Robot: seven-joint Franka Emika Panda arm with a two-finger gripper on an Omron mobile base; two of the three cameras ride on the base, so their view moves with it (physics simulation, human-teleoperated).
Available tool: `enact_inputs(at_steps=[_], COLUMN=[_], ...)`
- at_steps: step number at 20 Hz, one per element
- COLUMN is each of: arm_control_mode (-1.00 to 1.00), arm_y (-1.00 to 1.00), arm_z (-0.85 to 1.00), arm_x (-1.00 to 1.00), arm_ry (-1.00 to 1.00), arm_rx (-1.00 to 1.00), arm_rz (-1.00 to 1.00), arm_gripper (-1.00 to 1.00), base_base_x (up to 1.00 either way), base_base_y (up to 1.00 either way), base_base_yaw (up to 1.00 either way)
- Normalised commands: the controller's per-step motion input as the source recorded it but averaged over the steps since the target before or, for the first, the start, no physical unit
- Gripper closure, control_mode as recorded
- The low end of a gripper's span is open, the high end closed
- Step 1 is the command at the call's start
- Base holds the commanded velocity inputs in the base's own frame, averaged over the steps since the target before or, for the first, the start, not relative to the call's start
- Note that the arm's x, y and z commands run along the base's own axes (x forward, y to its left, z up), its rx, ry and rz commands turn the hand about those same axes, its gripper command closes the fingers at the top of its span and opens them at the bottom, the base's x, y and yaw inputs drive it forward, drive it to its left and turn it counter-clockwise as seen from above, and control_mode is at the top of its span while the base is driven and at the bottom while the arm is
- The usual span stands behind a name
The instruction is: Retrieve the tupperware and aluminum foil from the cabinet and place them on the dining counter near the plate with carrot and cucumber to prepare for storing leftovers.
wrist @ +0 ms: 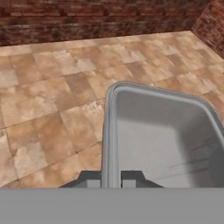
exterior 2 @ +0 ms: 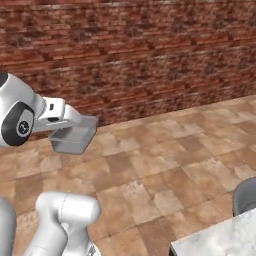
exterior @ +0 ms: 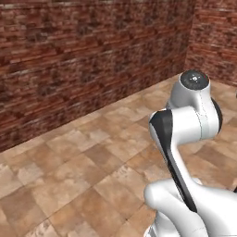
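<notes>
My gripper [wrist: 110,178] is shut on the left rim of the tupperware [wrist: 162,135], a shallow grey translucent tray seen from above with the tiled floor under it. In the right base view the tupperware [exterior 2: 74,136] hangs in the air at the end of the gripper [exterior 2: 80,121], well above the floor and in front of the brick wall. A corner of the dining counter [exterior 2: 220,240], white veined marble, shows at the lower right. The aluminum foil, the cabinet, and the plate with carrot and cucumber are out of view.
Brick walls [exterior: 92,55] close off the far side and meet in a corner at the right. Brown floor tiles [exterior 2: 165,170] spread between the wall and the base. A dark grey rounded seat [exterior 2: 246,196] stands beside the marble corner.
</notes>
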Motion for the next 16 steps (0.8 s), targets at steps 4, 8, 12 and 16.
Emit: enact_inputs(at_steps=[4,8,12,16], arm_control_mode=[1.00,1.00,1.00,1.00], arm_y=[0.00,0.00,0.00,0.00], arm_z=[0.00,0.00,0.00,0.00], arm_x=[0.00,0.00,0.00,0.00], arm_ry=[0.00,0.00,0.00,0.00], arm_rx=[0.00,0.00,0.00,0.00], arm_rz=[0.00,0.00,0.00,0.00], arm_gripper=[1.00,1.00,1.00,1.00], base_base_x=[0.98,0.94,0.91,0.91], base_base_y=[0.03,0.00,0.01,0.01], base_base_yaw=[-0.51,-0.52,-0.53,-0.53])
